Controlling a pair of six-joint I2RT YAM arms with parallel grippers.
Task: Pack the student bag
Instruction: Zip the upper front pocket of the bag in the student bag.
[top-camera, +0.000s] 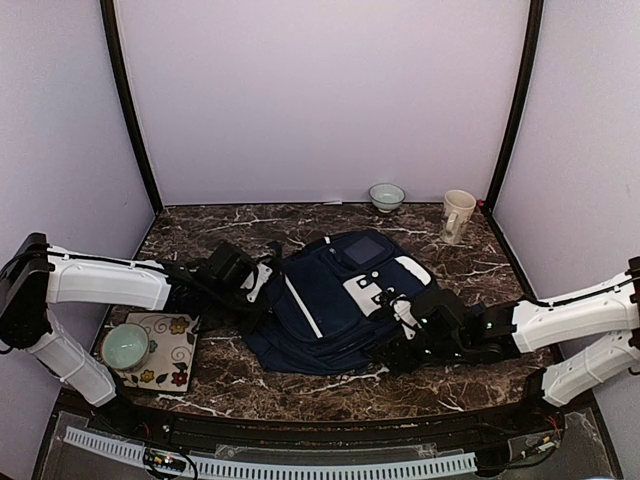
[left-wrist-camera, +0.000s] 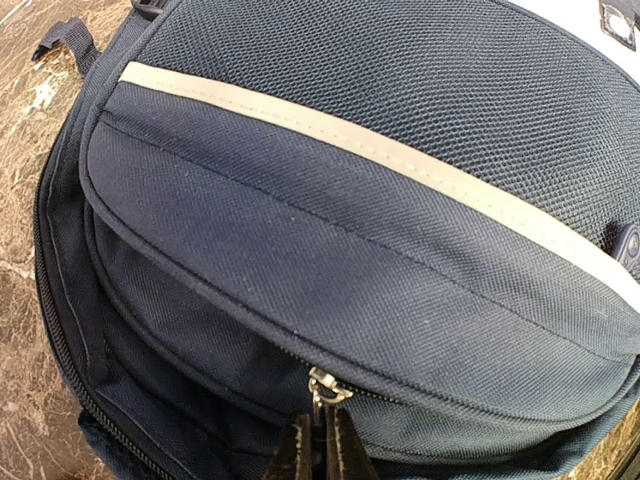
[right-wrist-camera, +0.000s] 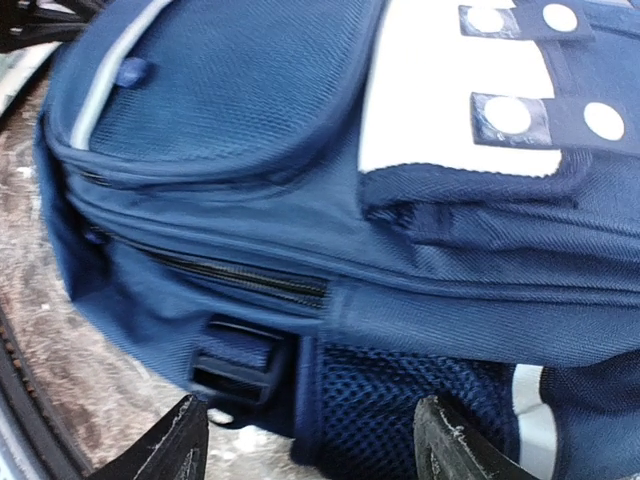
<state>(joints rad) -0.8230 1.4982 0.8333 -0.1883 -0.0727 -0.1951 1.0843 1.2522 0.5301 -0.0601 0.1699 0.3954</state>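
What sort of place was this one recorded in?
Likely a lab test booth, not a real room: plain lilac walls box in a marble-look table, two robot arms reaching over it.

The left arm (top-camera: 100, 280) comes in from the left side. Its white part lies low and almost flat, and it points toward the middle. The left gripper (top-camera: 252, 283) is at the end of it. In the left wrist view its two fingers (left-wrist-camera: 296, 455) are nearly closed, with the zipper pull pinched between them.

The right arm (top-camera: 570, 315) comes in from the right side, also low, and it is bent at the elbow. The right gripper (top-camera: 402, 350) points to the left. In the right wrist view its two black fingers (right-wrist-camera: 165, 445) stand far apart.
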